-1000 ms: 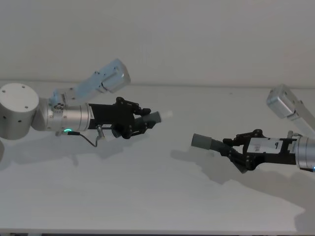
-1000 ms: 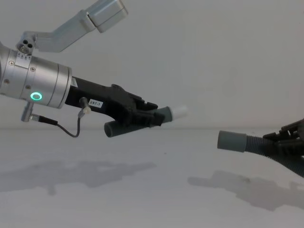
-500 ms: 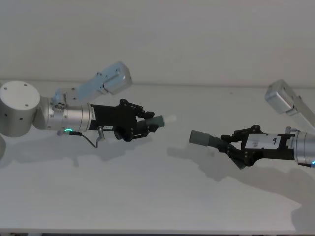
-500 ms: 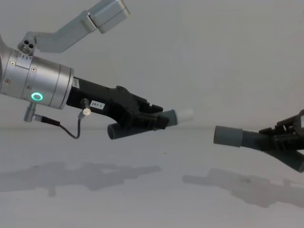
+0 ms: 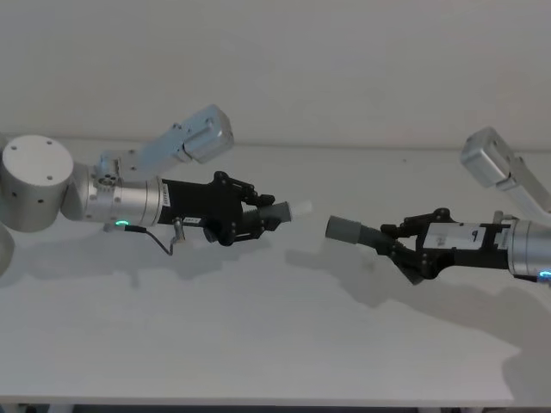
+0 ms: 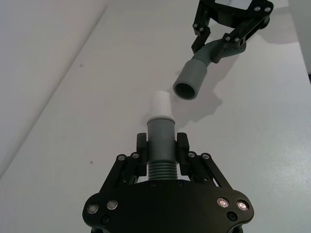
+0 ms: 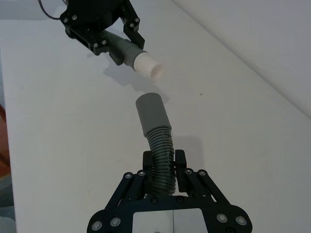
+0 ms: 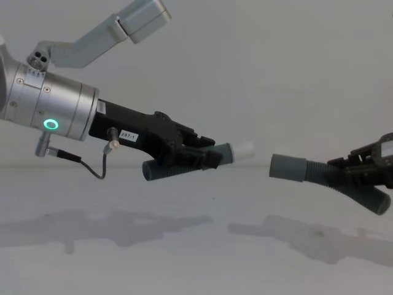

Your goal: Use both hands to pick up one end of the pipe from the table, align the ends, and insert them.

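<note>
Grey pipe pieces are both lifted clear of the table, so we judge the pick-up done; alignment is under way and insertion remains. Our left gripper has its fingers clamped on the smooth cuff of the left pipe piece, whose white-tipped narrower end points toward the right. Our right gripper grasps the right pipe piece by its ribbed part, its open wider cuff facing the tip, near but apart and sitting slightly lower.
</note>
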